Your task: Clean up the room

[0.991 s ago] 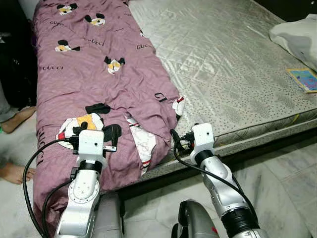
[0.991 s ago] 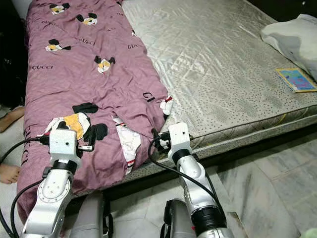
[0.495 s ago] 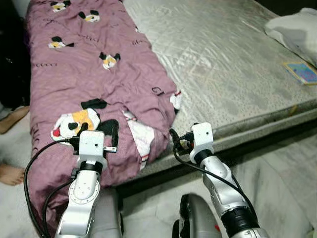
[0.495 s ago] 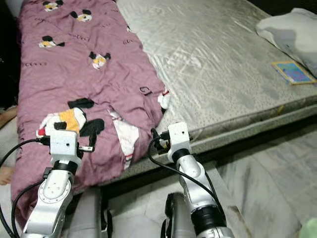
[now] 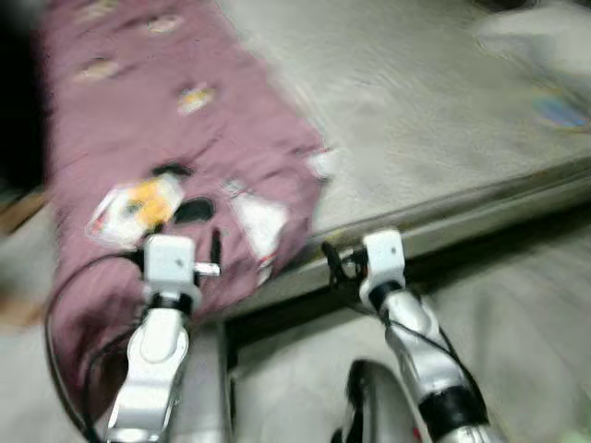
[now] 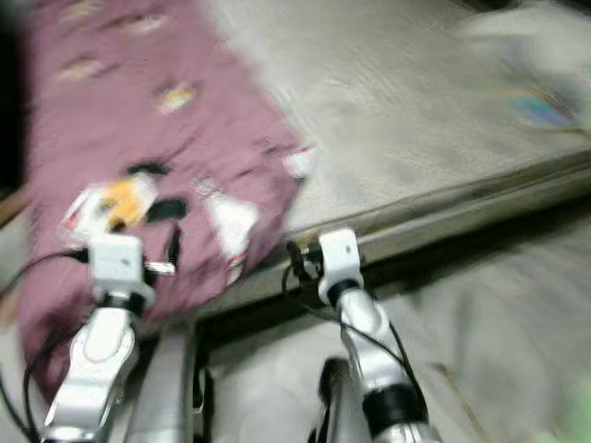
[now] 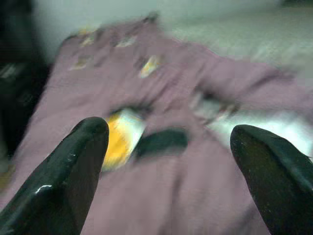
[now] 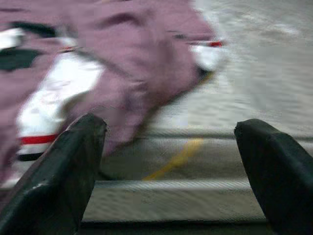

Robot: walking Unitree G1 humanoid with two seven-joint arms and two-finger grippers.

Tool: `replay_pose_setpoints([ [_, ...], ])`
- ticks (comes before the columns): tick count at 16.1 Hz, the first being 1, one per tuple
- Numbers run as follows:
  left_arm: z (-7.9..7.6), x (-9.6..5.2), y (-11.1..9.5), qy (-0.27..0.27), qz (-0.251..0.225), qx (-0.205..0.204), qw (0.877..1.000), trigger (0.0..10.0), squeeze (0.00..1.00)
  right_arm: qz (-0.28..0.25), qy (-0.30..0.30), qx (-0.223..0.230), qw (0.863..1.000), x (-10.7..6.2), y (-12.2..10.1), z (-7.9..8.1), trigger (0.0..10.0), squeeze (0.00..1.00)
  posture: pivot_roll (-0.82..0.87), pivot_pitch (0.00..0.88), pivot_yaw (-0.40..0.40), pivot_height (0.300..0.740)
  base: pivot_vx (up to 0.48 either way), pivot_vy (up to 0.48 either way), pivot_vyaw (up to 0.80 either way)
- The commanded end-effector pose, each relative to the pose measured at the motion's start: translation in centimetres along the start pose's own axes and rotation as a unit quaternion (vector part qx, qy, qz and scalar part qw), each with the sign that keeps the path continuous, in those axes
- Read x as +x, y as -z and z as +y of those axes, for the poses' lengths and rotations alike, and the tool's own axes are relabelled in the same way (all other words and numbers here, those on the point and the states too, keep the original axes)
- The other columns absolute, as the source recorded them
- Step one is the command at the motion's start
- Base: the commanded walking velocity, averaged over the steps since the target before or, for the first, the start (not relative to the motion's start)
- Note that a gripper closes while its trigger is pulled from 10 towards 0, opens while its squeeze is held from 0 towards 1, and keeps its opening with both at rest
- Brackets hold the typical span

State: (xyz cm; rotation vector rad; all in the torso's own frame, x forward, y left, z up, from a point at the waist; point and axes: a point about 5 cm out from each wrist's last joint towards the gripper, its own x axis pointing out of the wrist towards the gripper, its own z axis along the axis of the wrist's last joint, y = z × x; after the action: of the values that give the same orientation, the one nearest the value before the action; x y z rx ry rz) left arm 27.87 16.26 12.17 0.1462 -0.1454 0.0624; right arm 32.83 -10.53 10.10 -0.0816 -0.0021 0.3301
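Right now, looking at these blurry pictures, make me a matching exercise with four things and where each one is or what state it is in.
Things:
1. mauve cartoon-print blanket
2. silver-grey quilted mattress
3. left gripper
4. small colourful flat book

Places or states:
A. open, fingers spread above the blanket
B. near the mattress's right end
C. bare on the bed's right part
D. spread over the bed's left side, hanging over its edge

Pairs: 1-D, 2-C, 3-A, 4-B

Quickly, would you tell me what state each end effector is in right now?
Left end effector: open, holding nothing.
Right end effector: open, holding nothing.
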Motion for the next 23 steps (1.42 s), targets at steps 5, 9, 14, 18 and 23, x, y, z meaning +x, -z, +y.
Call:
replay_pose_setpoints([
  [5,0.34,-0.36,0.91,-0.002,0.021,-0.005,1.0,10.0,0.0,0.009,-0.006,0.012,1.0,-0.16,0.6,0.45,10.0,0.0,0.04,0.214,-0.021,0.543,0.0,0.0,0.1],
  [9,0.13,-0.33,0.7,0.013,0.014,-0.013,1.0,10.0,0.0,0.008,-0.006,0.015,1.0,-0.07,0.55,0.44,10.0,0.0,0.04,0.223,-0.021,0.543,0.083,0.0,0.0],
  [14,0.03,-0.29,0.73,0.015,0.017,-0.016,1.0,10.0,0.0,0.006,-0.002,0.016,1.0,-0.1,0.49,0.25,10.0,0.0,0.03,0.229,-0.021,0.543,0.346,0.0,0.0],
  [18,-0.09,-0.33,0.76,0.013,0.018,-0.021,1.0,10.0,0.0,0.008,-0.004,0.014,1.0,-0.15,0.53,0.17,10.0,0.0,0.03,0.236,-0.027,0.543,0.251,0.0,0.0],
  [23,-0.24,-0.28,0.87,0.013,0.022,-0.024,0.999,10.0,0.0,0.004,-0.006,0.017,1.0,-0.22,0.46,0.19,10.0,0.0,0.03,0.24,-0.027,0.543,0.0,0.0,0.26],
])
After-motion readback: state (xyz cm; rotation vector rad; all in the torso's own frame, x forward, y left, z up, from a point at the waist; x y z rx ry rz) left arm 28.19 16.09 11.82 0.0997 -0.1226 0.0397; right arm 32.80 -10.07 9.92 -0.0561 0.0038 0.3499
